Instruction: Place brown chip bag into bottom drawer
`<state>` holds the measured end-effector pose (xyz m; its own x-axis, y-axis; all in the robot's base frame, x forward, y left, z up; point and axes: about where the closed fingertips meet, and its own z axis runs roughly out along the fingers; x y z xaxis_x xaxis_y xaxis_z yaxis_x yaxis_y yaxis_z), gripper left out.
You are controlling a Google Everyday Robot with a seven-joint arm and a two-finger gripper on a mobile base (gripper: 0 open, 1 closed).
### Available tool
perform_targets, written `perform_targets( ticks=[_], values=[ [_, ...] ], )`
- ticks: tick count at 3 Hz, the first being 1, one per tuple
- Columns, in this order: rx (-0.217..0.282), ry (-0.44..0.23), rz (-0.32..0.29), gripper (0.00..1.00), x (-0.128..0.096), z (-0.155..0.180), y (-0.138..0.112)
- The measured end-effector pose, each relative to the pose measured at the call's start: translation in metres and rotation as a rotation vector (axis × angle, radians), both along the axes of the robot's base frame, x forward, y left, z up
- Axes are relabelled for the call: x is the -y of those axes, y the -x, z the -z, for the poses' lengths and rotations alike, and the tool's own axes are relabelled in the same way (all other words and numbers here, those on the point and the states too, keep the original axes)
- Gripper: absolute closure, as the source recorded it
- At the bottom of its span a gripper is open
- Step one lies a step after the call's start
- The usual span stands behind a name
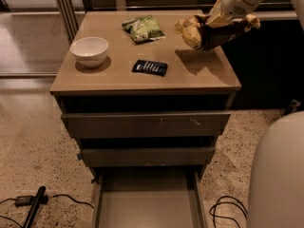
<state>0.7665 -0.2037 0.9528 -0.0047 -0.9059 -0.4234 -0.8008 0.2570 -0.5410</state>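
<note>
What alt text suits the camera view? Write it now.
The gripper holds the brown chip bag above the cabinet top. The bottom drawer stands open below; a white bowl, green bag and dark packet lie on top.

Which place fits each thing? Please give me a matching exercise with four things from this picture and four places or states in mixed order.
Things
1. large crinkled brown chip bag
2. round white ceramic bowl
3. small flat dark blue packet
4. wide grey bottom drawer

Places or states
A. pulled open at floor level
B. on the cabinet top, at the picture's left
C. in the air above the cabinet top, held by the gripper
D. flat on the cabinet top, near the middle

Pairs: 1-C, 2-B, 3-D, 4-A
</note>
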Motion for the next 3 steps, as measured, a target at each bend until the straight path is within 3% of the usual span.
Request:
perform_targets(
  ticks=[1,2,3],
  values=[
    [0.051,-0.038,-0.017,1.0,0.01,-0.026,0.027],
    [0.055,-0.059,-0.027,1.0,0.019,-0.033,0.067],
    [0.04,-0.055,0.0,1.0,0.033,-0.031,0.109]
  ],
)
